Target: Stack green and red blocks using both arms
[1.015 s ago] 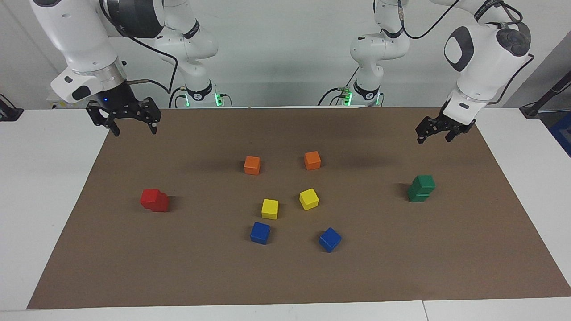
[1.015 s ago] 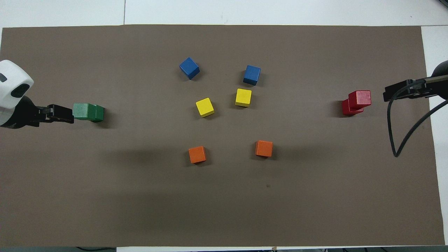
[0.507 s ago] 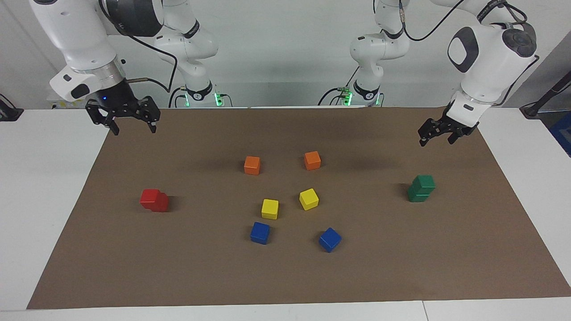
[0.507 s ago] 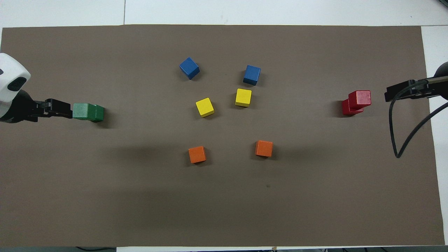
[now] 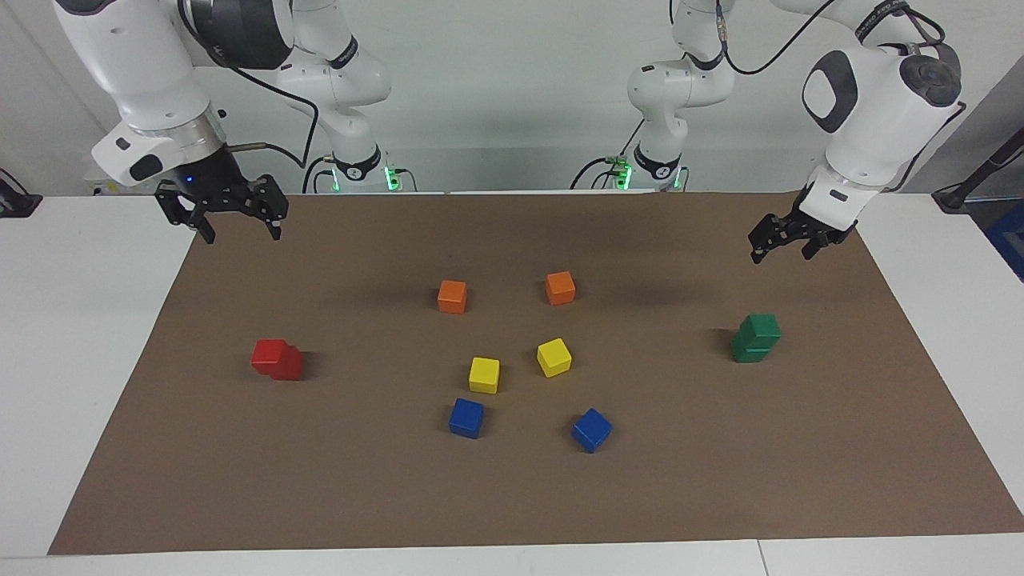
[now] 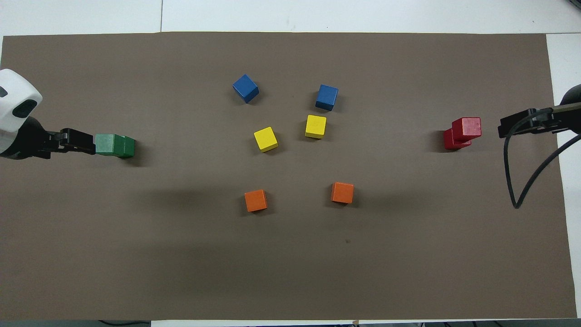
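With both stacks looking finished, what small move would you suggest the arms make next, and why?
Probably just lift both arms a little further clear and stop. The green stack and the red stack each stand two cubes high on the brown mat, though the red top cube sits offset. The left gripper and right gripper hang empty above the mat's ends, jaws open, touching nothing.

The upper green block (image 6: 105, 144) hides most of the lower one (image 6: 128, 147).
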Tool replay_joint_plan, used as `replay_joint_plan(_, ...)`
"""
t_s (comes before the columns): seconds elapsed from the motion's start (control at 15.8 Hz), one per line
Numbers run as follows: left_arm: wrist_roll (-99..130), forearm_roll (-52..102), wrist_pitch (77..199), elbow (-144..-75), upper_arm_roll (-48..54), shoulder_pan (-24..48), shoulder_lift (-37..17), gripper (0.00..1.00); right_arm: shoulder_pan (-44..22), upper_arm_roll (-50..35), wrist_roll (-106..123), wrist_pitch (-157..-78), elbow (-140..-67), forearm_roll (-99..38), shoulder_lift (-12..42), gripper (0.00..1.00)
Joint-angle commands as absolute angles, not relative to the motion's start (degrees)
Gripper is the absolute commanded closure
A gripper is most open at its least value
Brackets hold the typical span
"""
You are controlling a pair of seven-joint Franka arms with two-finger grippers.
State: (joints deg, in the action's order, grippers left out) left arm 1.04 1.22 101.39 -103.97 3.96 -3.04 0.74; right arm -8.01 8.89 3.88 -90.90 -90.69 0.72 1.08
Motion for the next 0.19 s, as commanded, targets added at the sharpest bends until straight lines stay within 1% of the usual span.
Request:
replay_joint_plan(0.0, 1.5, 1.7, 98.5, -103.0, 3.5, -1.7, 1.8, 0.00, -8.3, 9.6, 5.7, -89.6, -91.8, 0.4, -0.4, 0.00)
replay_joint_plan(0.13, 1.5, 1.6, 97.7, -102.3, 3.8, -1.6, 2.1, 0.00, -8.3, 9.6, 5.7, -89.6, -91.8, 0.5, -0.4, 0.00)
